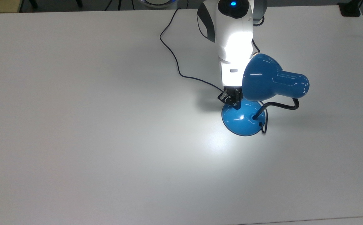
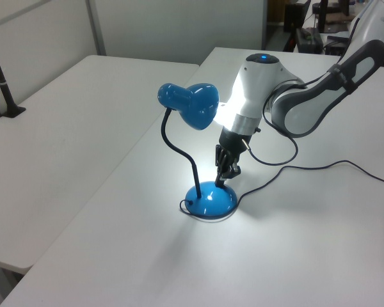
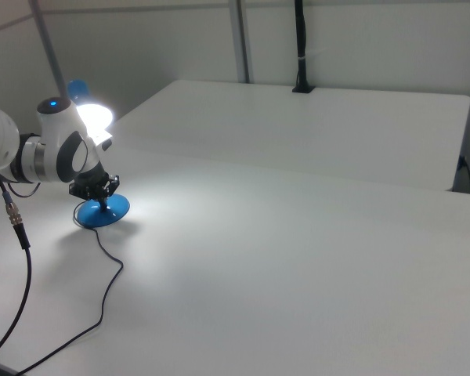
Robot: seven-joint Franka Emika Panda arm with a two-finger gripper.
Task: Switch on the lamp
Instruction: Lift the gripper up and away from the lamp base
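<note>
The blue lamp is lit: its bell shade (image 1: 262,79) throws a bright pool of light on the white table (image 1: 75,140) and on my arm. A black gooseneck (image 1: 281,106) bends down to the round blue base (image 1: 244,123). My gripper (image 1: 236,105) points down with its fingers shut together, the tip touching the far edge of the base, under the shade. In the left view the gripper (image 2: 221,181) meets the base (image 2: 208,201) below the shade (image 2: 192,105). In the right view the gripper (image 3: 103,204) stands on the base (image 3: 113,211).
The lamp's thin dark cord (image 1: 175,59) loops over the table beside my arm. A second white table (image 2: 64,128) adjoins on the left view's left, with a black post (image 2: 3,83). A black block (image 1: 350,9) sits at the top view's far right corner.
</note>
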